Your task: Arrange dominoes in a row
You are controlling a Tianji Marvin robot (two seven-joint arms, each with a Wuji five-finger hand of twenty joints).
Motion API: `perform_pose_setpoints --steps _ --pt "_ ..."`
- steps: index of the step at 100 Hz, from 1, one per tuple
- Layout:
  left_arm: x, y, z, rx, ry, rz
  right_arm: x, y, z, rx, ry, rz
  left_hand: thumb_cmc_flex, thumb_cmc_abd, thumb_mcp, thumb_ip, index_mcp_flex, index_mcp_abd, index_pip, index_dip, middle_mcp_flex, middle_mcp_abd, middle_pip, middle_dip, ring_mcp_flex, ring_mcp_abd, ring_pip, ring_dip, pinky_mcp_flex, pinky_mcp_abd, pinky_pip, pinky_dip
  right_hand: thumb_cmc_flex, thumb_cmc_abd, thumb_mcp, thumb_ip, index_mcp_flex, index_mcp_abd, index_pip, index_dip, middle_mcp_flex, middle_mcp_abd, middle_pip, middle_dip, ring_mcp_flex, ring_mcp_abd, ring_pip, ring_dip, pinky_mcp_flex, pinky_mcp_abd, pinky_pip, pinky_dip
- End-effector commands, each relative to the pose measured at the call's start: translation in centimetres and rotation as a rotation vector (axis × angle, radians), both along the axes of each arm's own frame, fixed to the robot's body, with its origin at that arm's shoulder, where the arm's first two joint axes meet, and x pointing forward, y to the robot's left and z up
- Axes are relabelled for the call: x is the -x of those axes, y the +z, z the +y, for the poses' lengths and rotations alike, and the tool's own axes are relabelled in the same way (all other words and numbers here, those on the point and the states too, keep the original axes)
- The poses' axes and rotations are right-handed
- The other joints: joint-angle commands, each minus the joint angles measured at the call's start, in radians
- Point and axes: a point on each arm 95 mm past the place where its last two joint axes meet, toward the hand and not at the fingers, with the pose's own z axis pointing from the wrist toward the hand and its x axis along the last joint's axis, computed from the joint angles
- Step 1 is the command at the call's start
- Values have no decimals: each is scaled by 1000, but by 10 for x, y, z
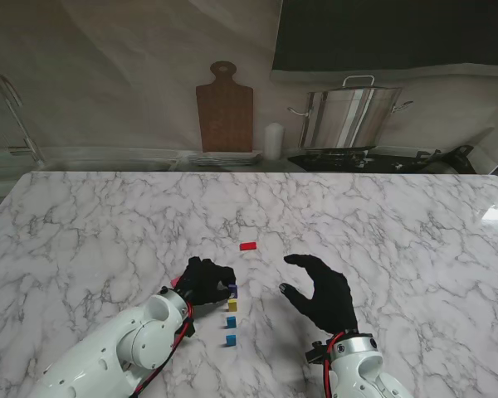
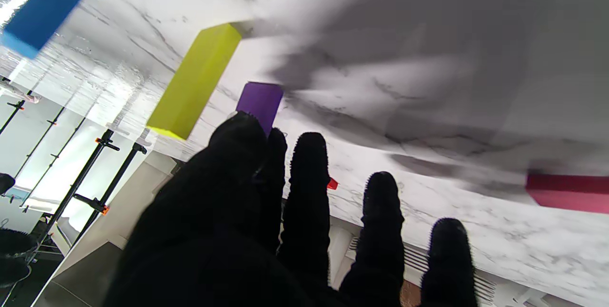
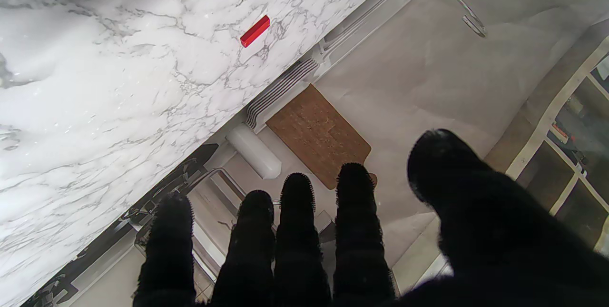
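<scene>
Close to me, a short line of dominoes runs toward me: purple [image 1: 232, 289], yellow [image 1: 231, 305], then two blue ones [image 1: 231, 321] [image 1: 230, 339]. My left hand [image 1: 203, 280] is curled beside the purple domino [image 2: 260, 100], thumb and index tips part open by its end; the yellow one [image 2: 195, 81] stands right next to it. A magenta domino [image 1: 175, 282] lies at that hand's left side [image 2: 566, 193]. A red domino [image 1: 248, 245] lies flat farther from me [image 3: 255, 31]. My right hand [image 1: 319, 292] hovers open to the right of the line, holding nothing.
Along the back wall stand a wooden cutting board [image 1: 225, 112], a stack of plates [image 1: 224, 157], a white cylinder [image 1: 272, 141] and a steel pot [image 1: 349, 116] on a stove. The marble table [image 1: 398, 224] stretches wide on both sides.
</scene>
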Motion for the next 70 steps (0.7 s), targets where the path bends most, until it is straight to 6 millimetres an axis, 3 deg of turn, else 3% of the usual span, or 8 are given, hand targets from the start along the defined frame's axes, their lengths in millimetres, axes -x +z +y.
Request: perform_pose_setpoints --steps 1,35,39,70 --pt "0 -1 -2 -1 -8 5 1 0 0 -2 -3 5 30 5 -18 26 -14 -35 75 17 12 -17 19 31 -11 18 10 -1 -17 1 -13 28 -7 14 6 22 11 6 5 14 10 5 14 5 -6 -5 9 7 -1 -2 17 19" --pt "0 -2 -3 -11 -7 -6 1 0 0 -1 -3 5 32 -1 -19 27 -14 -38 139 4 38 -23 26 76 -6 14 23 5 -14 3 -6 34 -6 14 6 22 10 7 4 14 8 3 13 5 -5 -5 9 7 -2 -2 17 19" --pt "0 -2 -3 -11 -7 -9 1 0 0 -2 -4 5 29 -3 -11 25 -19 -39 171 -33 42 -25 17 89 -6 14 28 6 -17 4 2 36 -6 14 6 22 10 7 4 14 8 3 13 5 -6 -5 9 7 -2 -2 17 19" --pt "0 -3 -5 15 10 -36 1 -1 0 -1 -2 7 40 8 -28 22 -17 -55 203 -74 58 -42 2 122 0 9 38 9 -11 4 18 33 -7 15 6 22 10 7 4 14 9 3 13 5 -6 -5 9 7 -1 -2 17 20"
